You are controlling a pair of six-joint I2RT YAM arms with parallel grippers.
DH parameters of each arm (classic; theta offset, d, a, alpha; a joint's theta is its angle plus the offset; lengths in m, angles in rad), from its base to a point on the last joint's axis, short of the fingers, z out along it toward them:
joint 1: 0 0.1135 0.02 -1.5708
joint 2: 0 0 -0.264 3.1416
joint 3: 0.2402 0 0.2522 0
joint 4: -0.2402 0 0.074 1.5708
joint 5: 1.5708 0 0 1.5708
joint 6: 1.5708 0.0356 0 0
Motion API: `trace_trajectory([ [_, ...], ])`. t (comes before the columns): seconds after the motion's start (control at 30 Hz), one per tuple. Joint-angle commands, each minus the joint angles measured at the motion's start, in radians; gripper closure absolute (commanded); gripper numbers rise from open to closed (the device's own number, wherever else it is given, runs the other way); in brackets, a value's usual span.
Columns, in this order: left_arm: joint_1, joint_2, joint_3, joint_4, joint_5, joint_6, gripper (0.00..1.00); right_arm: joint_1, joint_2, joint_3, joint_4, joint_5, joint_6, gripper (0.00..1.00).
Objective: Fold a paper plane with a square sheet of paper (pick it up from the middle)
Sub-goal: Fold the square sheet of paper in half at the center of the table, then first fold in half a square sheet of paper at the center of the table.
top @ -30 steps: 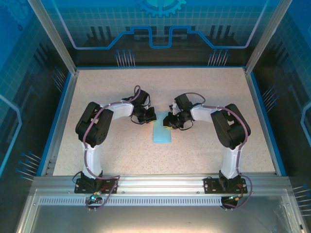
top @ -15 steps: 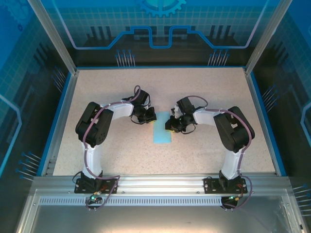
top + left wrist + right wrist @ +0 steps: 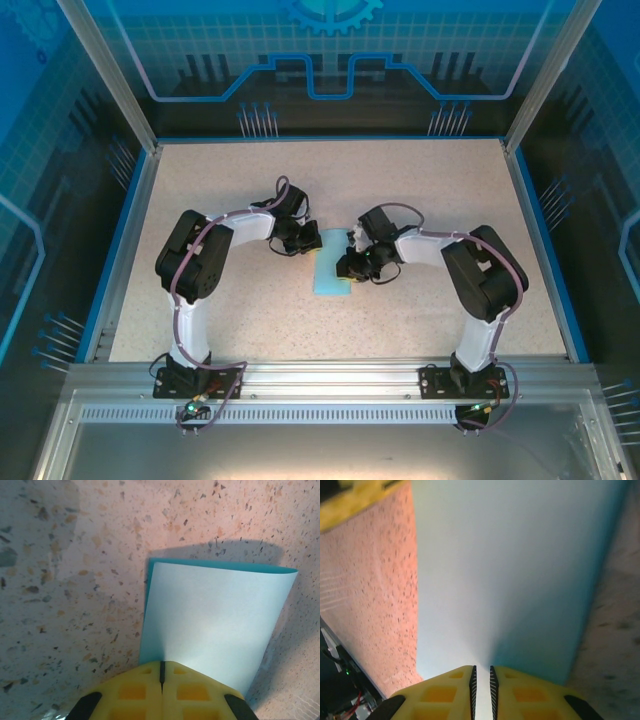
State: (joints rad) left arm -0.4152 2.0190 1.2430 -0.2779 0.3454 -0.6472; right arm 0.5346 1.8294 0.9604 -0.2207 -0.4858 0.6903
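Note:
The square sheet of paper (image 3: 330,277) lies folded into a pale cyan rectangle on the table's middle. My left gripper (image 3: 310,241) rests shut on its far left corner; in the left wrist view the sheet (image 3: 215,620) runs under the closed yellow fingertips of that gripper (image 3: 161,666). My right gripper (image 3: 346,267) sits on the sheet's right edge, about three quarters of the way down. In the right wrist view the jaws of the right gripper (image 3: 481,670) stand a thin slit apart, tips against the sheet (image 3: 510,570). No paper plane shape shows.
The speckled beige table (image 3: 230,310) is bordered by a blue rim (image 3: 122,250) and metal frame posts. Both arm bases stand on the near rail (image 3: 330,380). A yellow finger (image 3: 355,497) of the left gripper appears at the right wrist view's top left.
My right gripper has slid along the sheet's right edge toward the near side, from about its middle to nearer its near end. The left gripper and the sheet have stayed put.

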Motion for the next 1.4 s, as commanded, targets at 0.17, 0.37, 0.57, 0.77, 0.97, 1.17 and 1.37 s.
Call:
trace_trajectory([
  [0.17,0.004,0.031,-0.024,-0.080,-0.059,0.001,0.96,0.020,0.022,-0.057,-0.048,0.043,0.004,0.82],
  [0.37,0.004,0.003,-0.024,-0.084,-0.062,0.003,0.96,0.018,-0.087,-0.067,-0.050,0.038,-0.023,0.82],
  [0.57,0.004,-0.030,-0.021,-0.081,-0.051,-0.008,0.96,-0.010,-0.115,-0.108,-0.028,0.062,-0.012,0.82],
  [0.77,0.002,-0.077,-0.031,-0.049,-0.006,-0.027,0.94,-0.010,-0.035,-0.113,-0.019,0.044,-0.021,0.83],
  [0.97,-0.011,-0.118,-0.024,0.045,0.121,-0.044,0.81,-0.008,-0.018,-0.106,-0.054,0.031,-0.100,0.84],
  [1.17,-0.043,-0.077,0.008,0.137,0.191,-0.078,0.75,-0.014,-0.021,-0.114,-0.057,0.025,-0.146,0.84],
  [1.37,-0.054,0.022,0.090,0.115,0.180,-0.082,0.76,-0.020,-0.015,-0.111,-0.057,0.018,-0.149,0.84],
])
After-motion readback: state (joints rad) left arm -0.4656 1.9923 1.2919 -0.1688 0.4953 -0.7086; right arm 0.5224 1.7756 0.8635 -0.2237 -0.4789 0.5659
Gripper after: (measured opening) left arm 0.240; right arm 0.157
